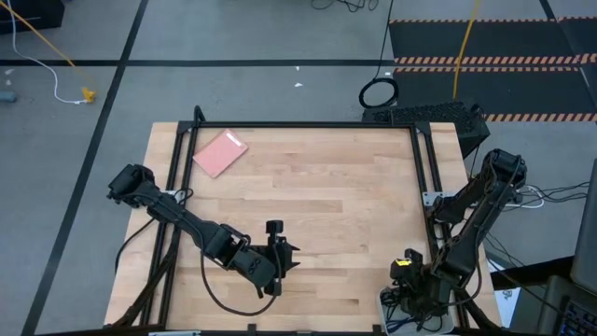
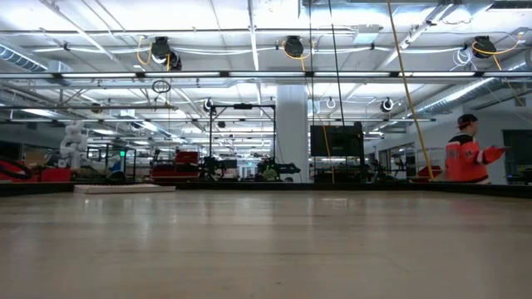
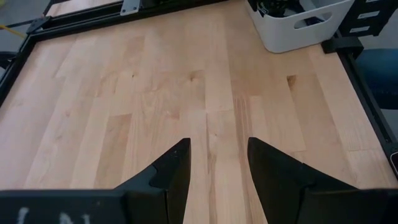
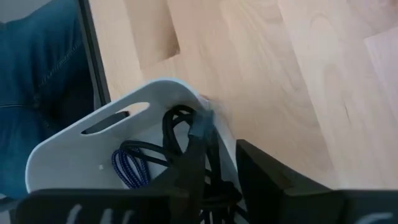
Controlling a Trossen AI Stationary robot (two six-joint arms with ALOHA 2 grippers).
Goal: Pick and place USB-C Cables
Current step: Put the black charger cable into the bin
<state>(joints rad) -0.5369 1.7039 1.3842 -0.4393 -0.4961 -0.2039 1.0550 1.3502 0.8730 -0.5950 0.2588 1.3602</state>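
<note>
The USB-C cables lie in a white bin (image 4: 81,155) at the table's near right corner. In the right wrist view I see black cable loops (image 4: 177,124) and a purple-blue cable (image 4: 127,167) in it. My right gripper (image 4: 224,143) is low over the bin (image 1: 396,301), its fingers a little apart. One finger (image 4: 196,162) reaches into the bin beside the black loops, and the other (image 4: 267,174) stands outside the bin's wall. My left gripper (image 3: 217,155) is open and empty over bare wood near the table's near edge (image 1: 280,254). My right gripper comes at the bin from above with one finger inside and one outside its wall (image 4: 211,118). The inner finger lies right beside the black cable loops. I cannot tell whether it touches them or the wall.
A flat pink pad (image 1: 221,152) lies at the table's far left. A black frame rail (image 1: 308,125) runs around the table. The bin also shows in the left wrist view (image 3: 305,28). A person in orange (image 2: 467,158) stands in the room beyond.
</note>
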